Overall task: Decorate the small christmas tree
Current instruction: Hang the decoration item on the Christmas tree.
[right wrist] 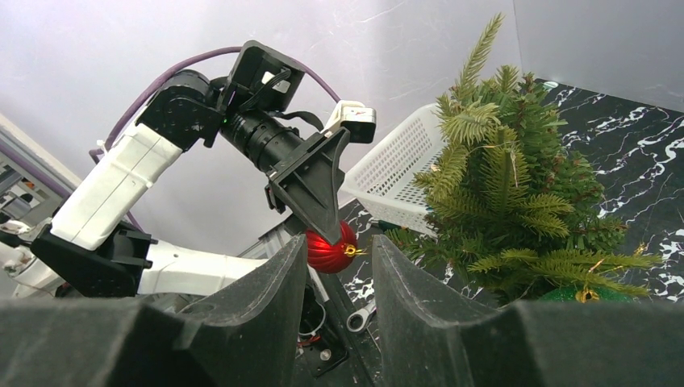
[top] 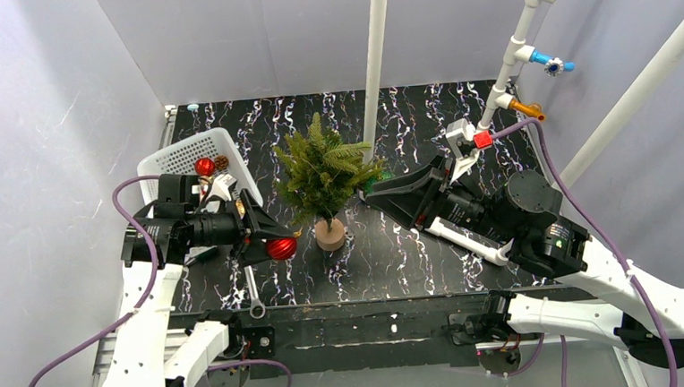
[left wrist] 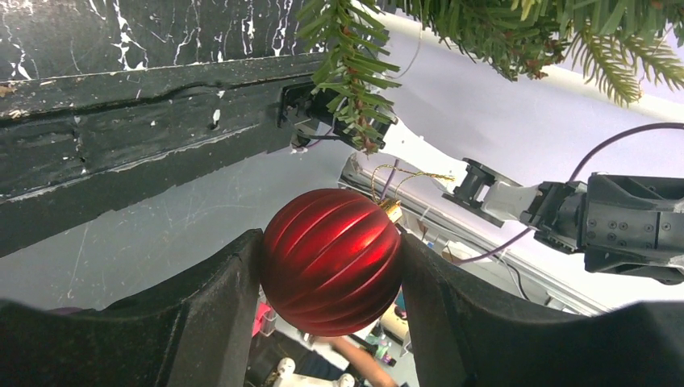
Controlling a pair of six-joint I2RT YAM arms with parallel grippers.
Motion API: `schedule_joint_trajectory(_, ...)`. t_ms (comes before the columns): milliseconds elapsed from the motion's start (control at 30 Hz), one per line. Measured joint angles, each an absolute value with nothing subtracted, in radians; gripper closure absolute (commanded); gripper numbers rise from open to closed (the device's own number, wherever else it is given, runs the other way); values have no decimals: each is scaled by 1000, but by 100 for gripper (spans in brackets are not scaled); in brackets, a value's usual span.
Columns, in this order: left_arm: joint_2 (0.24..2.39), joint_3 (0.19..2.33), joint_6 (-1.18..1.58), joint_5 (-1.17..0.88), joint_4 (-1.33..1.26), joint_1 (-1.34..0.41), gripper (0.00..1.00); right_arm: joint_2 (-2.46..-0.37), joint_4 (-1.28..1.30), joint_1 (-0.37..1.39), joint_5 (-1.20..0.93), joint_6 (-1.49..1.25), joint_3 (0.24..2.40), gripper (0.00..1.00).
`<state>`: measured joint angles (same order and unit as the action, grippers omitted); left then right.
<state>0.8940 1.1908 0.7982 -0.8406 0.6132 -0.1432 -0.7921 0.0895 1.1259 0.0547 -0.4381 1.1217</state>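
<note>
With a red bauble [left wrist: 331, 262] clamped in the left gripper [left wrist: 331, 242] and the right gripper [right wrist: 339, 251] held parted and empty, the small christmas tree [top: 323, 168] is judged light, springy and easily tipped, and best steadied at its wooden base [top: 329, 235].

I see free worktop [top: 396, 262] in front of the small christmas tree [top: 324, 172]. The left end effector [top: 277, 240] with its red ball [top: 282, 248] blocks one side, the right end effector [top: 376, 188] the other, a white pole [top: 374, 66] behind.

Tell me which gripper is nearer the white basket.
Left. The left gripper, holding a red ornament, is just off the white basket; the right gripper is beyond the small christmas tree.
</note>
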Motion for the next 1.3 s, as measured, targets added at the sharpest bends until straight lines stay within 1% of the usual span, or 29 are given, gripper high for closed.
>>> schedule_joint_trajectory(433,891,1169,801,-793,615,-112,100,-789,105,1126,63,-438,1122,57)
schedule_joint_trajectory(1300,891,1169,829,-772,575,-91,100,-773,105,1126,76,-437,1122,57)
